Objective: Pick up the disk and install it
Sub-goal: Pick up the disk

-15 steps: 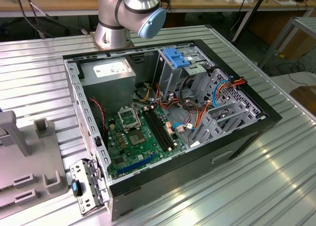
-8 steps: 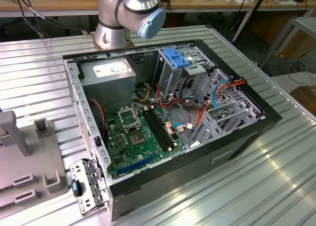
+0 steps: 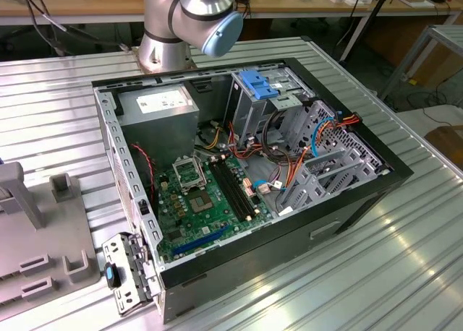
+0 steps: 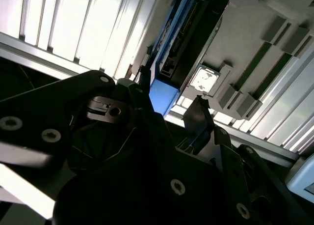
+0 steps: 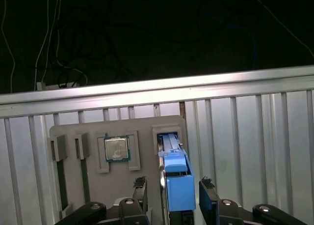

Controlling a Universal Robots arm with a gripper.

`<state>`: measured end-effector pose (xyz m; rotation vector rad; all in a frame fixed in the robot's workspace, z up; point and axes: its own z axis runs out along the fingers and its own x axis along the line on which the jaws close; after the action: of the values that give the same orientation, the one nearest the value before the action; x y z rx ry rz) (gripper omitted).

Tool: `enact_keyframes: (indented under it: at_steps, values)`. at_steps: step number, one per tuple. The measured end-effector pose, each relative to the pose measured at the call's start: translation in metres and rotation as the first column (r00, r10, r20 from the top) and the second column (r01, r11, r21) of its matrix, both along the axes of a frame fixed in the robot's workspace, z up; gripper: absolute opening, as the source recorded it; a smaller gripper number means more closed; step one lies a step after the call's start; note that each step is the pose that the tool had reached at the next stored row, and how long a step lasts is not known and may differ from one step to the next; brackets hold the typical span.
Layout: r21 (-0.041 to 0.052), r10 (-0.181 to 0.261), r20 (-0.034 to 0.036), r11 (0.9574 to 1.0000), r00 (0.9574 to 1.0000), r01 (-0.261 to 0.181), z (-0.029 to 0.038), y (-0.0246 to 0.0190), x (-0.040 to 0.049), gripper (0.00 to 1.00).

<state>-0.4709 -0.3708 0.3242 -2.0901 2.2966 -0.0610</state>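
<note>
Well, I see the ribbed aluminium table (image 3: 405, 259) carrying the open black metal computer case (image 3: 253, 262), with its green motherboard (image 3: 195, 208) flat inside. In the first wrist view, the matte grey plastic tray (image 5: 108, 185) holds the dark flat disk (image 5: 177, 190) with glossy blue rails, on edge in a slot. A square silver chip (image 5: 117, 149) sits in a recess beside it. My black gripper (image 5: 172, 182) is part open, its fingers (image 5: 141, 185) straddling the disk's blue end with gaps either side.

Bright even light, glare on ribbed table (image 3: 405, 273)

Disk (image 4: 194, 33) partly behind pincer (image 4: 171, 87)
</note>
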Motion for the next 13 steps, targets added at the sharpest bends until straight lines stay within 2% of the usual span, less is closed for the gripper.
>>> enact_keyframes:
  at_steps: [3,4,5,7,9,13]
  values:
    - [0.0000,0.000,-0.0053,1.0000,1.0000,0.000,-0.0040,0.0009,0.0001,0.55]
    - [0.0000,0.000,-0.0093,1.0000,1.0000,0.000,-0.0059,0.0011,0.0000,0.55]
    - [0.0000,0.000,-0.0175,1.0000,0.9998,0.000,-0.0091,0.0011,-0.0002,0.55]
    - [0.0000,0.000,-0.0223,1.0000,0.9998,0.000,-0.0151,0.0011,-0.0003,0.55]
    - [0.0000,0.000,-0.0237,1.0000,0.9997,0.000,-0.0204,0.0011,-0.0004,0.55]
    - [0.0000,0.000,-0.0238,1.0000,0.9997,0.000,-0.0205,0.0011,-0.0004,0.55]
